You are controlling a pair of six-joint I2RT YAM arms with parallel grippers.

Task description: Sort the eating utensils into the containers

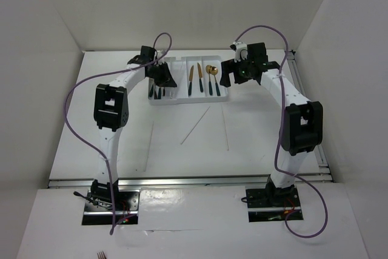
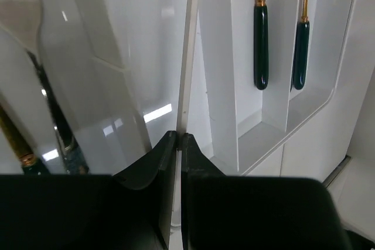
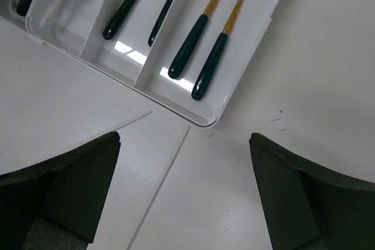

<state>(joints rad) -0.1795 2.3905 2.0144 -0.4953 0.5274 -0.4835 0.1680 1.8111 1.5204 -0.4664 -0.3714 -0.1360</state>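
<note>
The white organiser tray point(image 1: 182, 102) lies at the table's middle back. It holds forks point(image 1: 156, 92) in the left slot, two knives point(image 1: 190, 80) and two gold spoons point(image 1: 213, 80), all with dark green handles. My left gripper point(image 1: 163, 80) is over the tray's left half. In the left wrist view it point(image 2: 179, 137) is shut on a thin pale chopstick point(image 2: 186, 68) that points along the slots. My right gripper point(image 1: 233, 77) hangs open and empty point(image 3: 184, 162) just off the tray's near right corner point(image 3: 205, 118), above two loose chopsticks point(image 3: 158, 185) on the table.
Loose chopsticks lie on the table in front of the tray: one diagonal point(image 1: 195, 124), one to its right point(image 1: 225, 128), one faint at the left point(image 1: 149, 147). White walls enclose the table at the back and both sides. A fork tip point(image 1: 101, 255) shows at the bottom edge.
</note>
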